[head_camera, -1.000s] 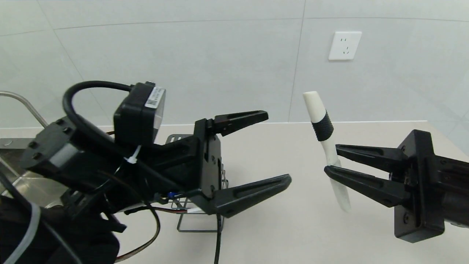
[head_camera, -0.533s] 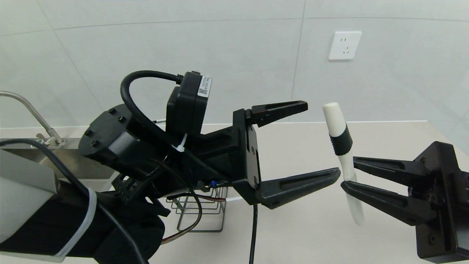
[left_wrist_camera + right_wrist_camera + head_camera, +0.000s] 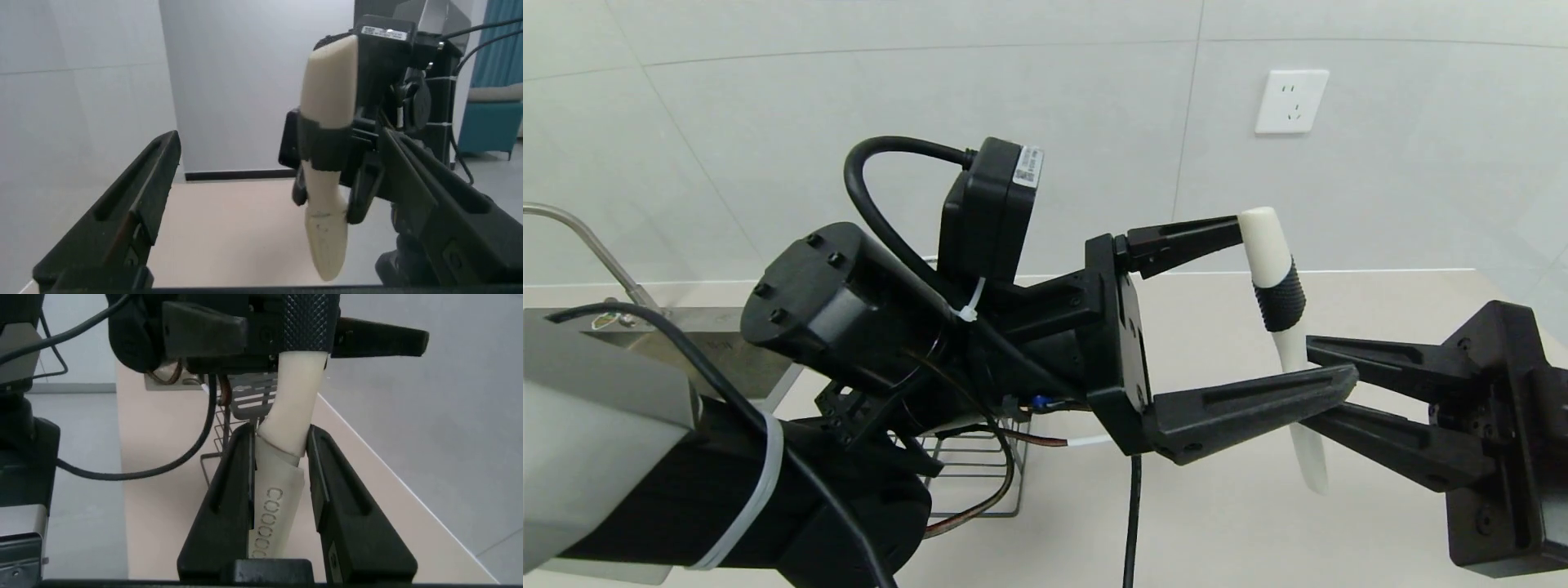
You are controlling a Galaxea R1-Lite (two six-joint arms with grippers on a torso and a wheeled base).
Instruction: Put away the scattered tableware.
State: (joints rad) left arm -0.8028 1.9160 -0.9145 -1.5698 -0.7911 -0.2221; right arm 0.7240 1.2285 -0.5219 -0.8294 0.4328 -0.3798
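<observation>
Head view: the right gripper [image 3: 1308, 382] comes in level with its fingers clamped on the blade end of a white knife with a black ribbed grip band [image 3: 1278, 304]. The knife is held near upright in the air above the beige countertop [image 3: 1241, 531], and the left gripper [image 3: 1294, 306] has its fingers spread wide either side of the handle. A wire rack [image 3: 980, 482], a steel sink [image 3: 719, 359] and a white wall socket [image 3: 1290, 100] lie beyond.

Left wrist view: the handle stands between the parted fingers, closer to one.

Right wrist view: both fingers press against the white blade.

grey tiled wall [image 3: 931, 82], white socket [image 3: 1291, 100], beige counter [image 3: 1217, 531]
</observation>
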